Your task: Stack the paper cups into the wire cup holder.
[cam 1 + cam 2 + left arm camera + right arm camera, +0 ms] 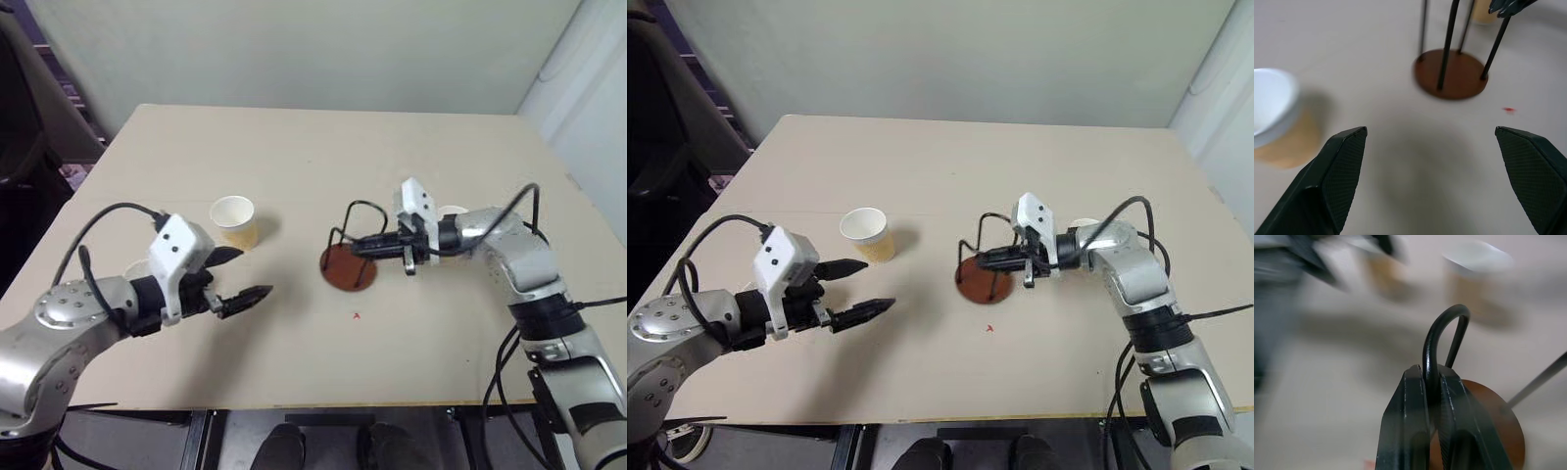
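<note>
Left tool nearest, hovering above the surface with its fingers spread wide and nothing between them, pointing toward the middle. Just past it, a cup stands upright on the surface, mouth up, white inside — empty as far as can be seen. Right of centre sits the holder: brown disc base flat on the surface, black wire loops standing up, no cup inside it yet. Right tool reaches in from the right, pinched narrow on one of the wire loops — the right wrist view shows the loop rising from between the shut fingers. A second cup is partly hidden behind the right wrist, near the holder; whether it holds anything cannot be told. A small red mark lies on the surface in front of the holder. Judgement: the step in hand is moving the holder by its wire so cups can be dropped in; stacking itself has not begun. To do it well, the right tool should keep the grip light and the base flat — a hard pull on the thin wire would likely tip the holder. The left tool looks well placed to take the near cup; gripping it by the wall below the rim, gently, should avoid crushing the paper, then lower it straight down between the loops.
</note>
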`<state>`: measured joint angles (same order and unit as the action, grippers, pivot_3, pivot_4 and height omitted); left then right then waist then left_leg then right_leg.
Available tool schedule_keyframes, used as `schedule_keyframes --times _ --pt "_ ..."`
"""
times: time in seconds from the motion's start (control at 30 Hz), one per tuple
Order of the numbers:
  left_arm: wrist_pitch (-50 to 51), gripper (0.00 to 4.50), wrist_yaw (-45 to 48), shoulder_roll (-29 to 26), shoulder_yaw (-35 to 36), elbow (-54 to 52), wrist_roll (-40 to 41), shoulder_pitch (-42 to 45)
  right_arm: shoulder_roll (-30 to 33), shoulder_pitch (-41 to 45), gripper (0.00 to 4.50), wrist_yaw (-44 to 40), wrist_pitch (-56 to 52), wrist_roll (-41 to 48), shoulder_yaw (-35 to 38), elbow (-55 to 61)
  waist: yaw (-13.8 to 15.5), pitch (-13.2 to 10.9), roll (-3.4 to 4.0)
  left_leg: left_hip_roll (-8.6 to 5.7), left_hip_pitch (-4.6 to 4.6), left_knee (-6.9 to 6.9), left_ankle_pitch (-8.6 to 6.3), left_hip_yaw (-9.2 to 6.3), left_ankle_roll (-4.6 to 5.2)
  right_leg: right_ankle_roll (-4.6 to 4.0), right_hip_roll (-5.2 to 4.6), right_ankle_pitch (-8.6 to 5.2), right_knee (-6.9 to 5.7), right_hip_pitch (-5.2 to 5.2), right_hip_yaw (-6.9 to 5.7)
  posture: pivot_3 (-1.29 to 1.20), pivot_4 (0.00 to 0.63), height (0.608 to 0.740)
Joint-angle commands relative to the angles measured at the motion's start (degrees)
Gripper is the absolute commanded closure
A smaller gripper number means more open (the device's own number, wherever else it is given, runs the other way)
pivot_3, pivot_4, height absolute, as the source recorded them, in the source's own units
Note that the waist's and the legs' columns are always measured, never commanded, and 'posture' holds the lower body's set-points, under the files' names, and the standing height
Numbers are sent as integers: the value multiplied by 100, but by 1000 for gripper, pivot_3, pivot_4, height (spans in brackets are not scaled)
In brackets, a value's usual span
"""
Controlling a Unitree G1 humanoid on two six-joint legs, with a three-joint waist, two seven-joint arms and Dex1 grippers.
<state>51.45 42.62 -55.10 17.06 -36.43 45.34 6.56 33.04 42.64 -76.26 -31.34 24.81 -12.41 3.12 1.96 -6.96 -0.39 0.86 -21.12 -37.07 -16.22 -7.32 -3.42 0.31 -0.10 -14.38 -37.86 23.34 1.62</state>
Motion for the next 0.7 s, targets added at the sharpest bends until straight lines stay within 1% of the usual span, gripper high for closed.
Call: schedule_keyframes --times 0.03,0.13,0.27,0.53,0.63,0.7 --pt "-24 0 517 -258 -157 -244 237 47 181 4 4466 -654 31 467 44 565 -1 0 -1 0 2 0 -1 0 -1 0 4 0 1 -3 1 0 150 740" --pt "-87 0 813 -469 -483 -224 127 73 309 -55 4466 -1110 310 324 -236 577 -2 1 -2 2 10 -2 -1 -6 -2 -1 7 -1 4 -11 2 0 150 740" --pt "-153 0 940 -578 -739 -182 -29 107 447 -60 4466 -1516 997 -150 -615 290 -10 1 -2 7 14 -4 1 -9 -4 -6 6 0 -9 -10 3 0 150 740" --pt "-134 0 856 -547 -743 -264 -96 26 338 132 4466 -1597 1872 -720 -819 -394 -16 1 -2 25 16 -3 1 -7 -3 -25 12 11 -15 -7 -1 0 150 740" --pt "-141 0 860 -555 -685 -288 -76 -21 394 178 4466 -1605 1913 -766 -877 -485 -15 1 -2 28 15 -3 1 -7 -3 -26 14 12 -14 -7 -2 0 150 740" --pt "-153 0 863 -558 -674 -269 -82 -14 458 183 3876 -1624 1888 -719 -905 -476 -14 1 -2 29 15 -3 1 -7 -3 -26 15 12 -12 -7 -2 0 150 740"
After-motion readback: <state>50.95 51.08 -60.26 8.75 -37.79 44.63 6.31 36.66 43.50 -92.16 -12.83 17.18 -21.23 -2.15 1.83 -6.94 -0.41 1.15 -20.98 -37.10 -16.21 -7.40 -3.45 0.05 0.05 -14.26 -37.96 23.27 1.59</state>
